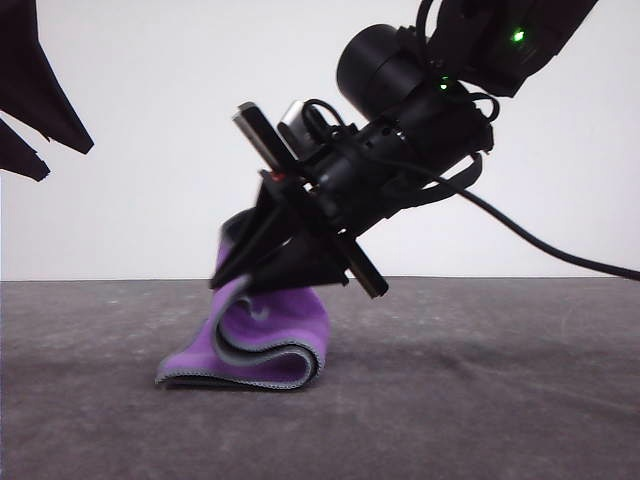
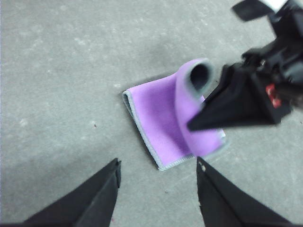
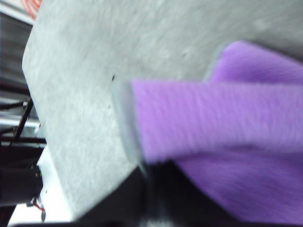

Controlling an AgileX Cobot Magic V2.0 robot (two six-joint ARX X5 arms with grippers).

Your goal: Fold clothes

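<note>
Pinching 1 edge of the cloth [image 1: 262, 345], the right gripper [image 1: 240, 275] is clamped on it, arching that edge over the purple part lying on the table [image 1: 480, 400]; the left gripper [image 2: 158, 172] hangs above, jaws apart, holding nothing; released crooked, the loose arch could flop back and unfold.

The front view sits low, level with the desk [image 1: 500, 400]; the left wrist view looks down from above; the right wrist view is pressed close. All share the cloth [image 1: 270, 340].
</note>
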